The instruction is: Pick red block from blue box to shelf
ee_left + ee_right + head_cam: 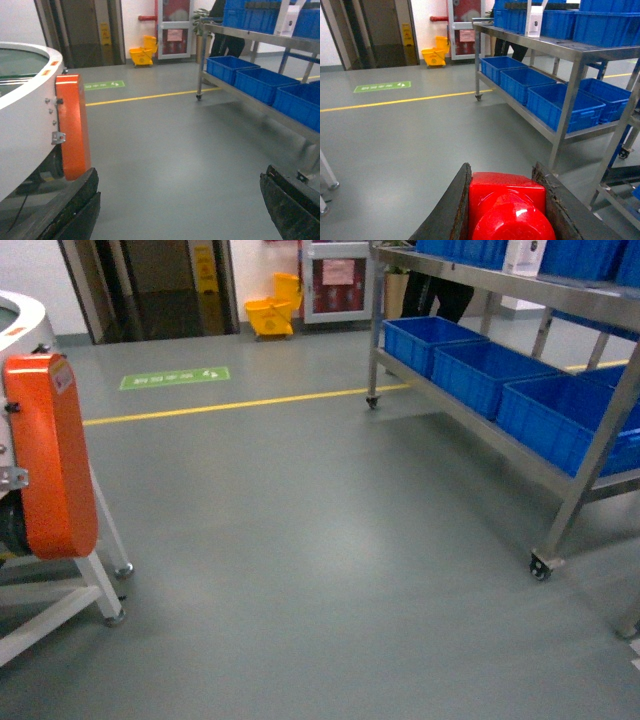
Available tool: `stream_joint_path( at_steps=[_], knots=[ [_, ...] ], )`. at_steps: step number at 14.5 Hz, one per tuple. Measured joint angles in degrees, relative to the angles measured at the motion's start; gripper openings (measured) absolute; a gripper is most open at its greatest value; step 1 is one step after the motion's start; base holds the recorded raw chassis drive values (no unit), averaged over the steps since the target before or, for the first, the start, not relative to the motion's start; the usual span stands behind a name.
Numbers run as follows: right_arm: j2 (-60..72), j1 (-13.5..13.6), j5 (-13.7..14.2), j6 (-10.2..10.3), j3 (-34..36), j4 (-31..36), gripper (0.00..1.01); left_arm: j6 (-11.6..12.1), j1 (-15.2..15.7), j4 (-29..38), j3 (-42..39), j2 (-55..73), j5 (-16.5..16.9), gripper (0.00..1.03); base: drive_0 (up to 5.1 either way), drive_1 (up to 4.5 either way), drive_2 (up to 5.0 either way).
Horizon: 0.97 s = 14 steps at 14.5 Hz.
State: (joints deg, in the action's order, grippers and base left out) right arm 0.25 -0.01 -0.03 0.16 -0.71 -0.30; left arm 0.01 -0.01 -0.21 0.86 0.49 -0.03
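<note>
The red block (507, 200), glossy with its round stud facing the camera, fills the bottom of the right wrist view, and my right gripper (504, 172) is shut on it with a dark finger pressed to each side. The steel shelf (590, 302) stands at the right of the head view and shows again as the shelf (570, 52) ahead of the block, to the right. My left gripper (180, 192) is open over bare floor, its fingers (75, 205) far apart and holding nothing. Blue boxes are in view. Neither gripper shows in the head view.
Dark blue crates (475, 370) line the shelf's lower tier, and more sit on top beside a white box (522, 255). A white round machine with an orange panel (50, 455) stands at the left. A yellow line (240, 403) crosses the grey floor; yellow mop bucket (270, 315) sits beyond.
</note>
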Motion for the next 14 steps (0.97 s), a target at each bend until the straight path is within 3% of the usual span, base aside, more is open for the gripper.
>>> stream_joint_path(
  at_steps=[14],
  knots=[
    [0.0, 0.0, 0.0, 0.0, 0.0, 0.0, 0.29, 0.0, 0.0, 0.0, 0.0, 0.0, 0.0, 0.98, -1.5, -1.50, -1.5]
  ],
)
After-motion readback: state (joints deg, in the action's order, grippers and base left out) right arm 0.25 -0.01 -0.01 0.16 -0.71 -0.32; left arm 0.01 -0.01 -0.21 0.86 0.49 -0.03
